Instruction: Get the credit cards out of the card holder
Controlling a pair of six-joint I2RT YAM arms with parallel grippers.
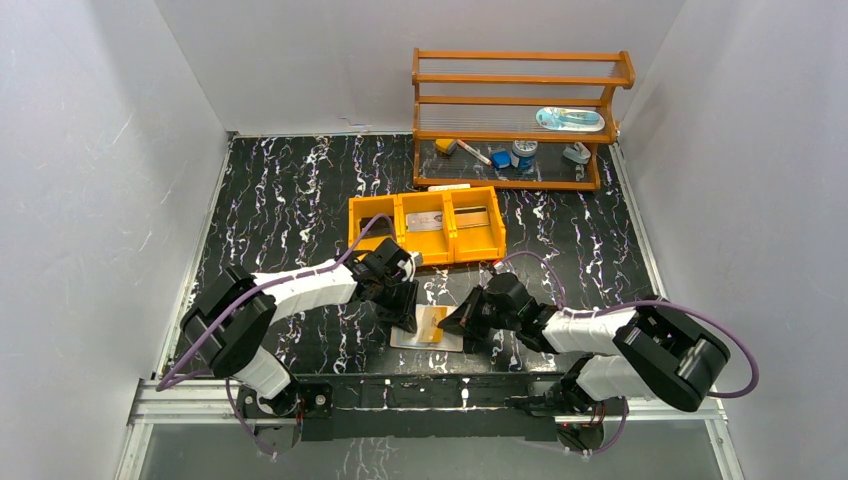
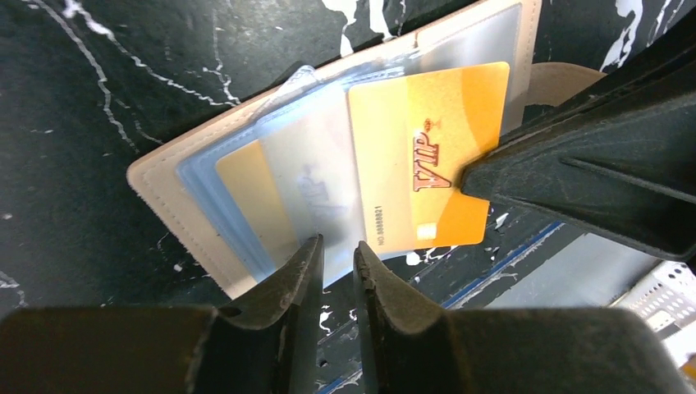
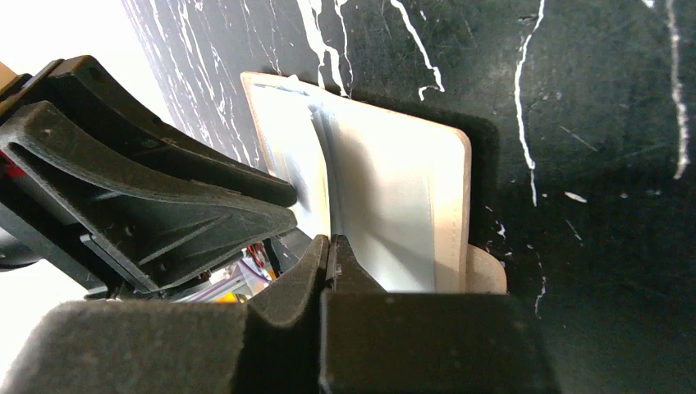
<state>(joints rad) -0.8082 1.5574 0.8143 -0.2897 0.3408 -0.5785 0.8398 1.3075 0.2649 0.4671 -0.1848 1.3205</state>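
Observation:
The card holder [image 1: 421, 341] lies open on the black marbled table, its tan edge [image 2: 164, 176] and clear sleeves facing up. An orange credit card [image 2: 435, 139] marked VIP sticks far out of the sleeves. A second gold card [image 2: 246, 189] stays inside a sleeve. My right gripper [image 1: 447, 325] is shut, and its tips [image 2: 466, 176] touch the orange card's right edge. A grip on the card does not show. My left gripper [image 2: 338, 246] hovers at the sleeves' near edge, with a narrow gap and nothing between the fingers. The holder [image 3: 447, 197] fills the right wrist view beyond the shut gripper [image 3: 328, 242].
An orange three-compartment tray [image 1: 427, 226] stands just behind the holder. A wooden shelf [image 1: 520, 100] with small items is at the back right. The table's metal front rail [image 1: 430, 390] runs close in front of both grippers.

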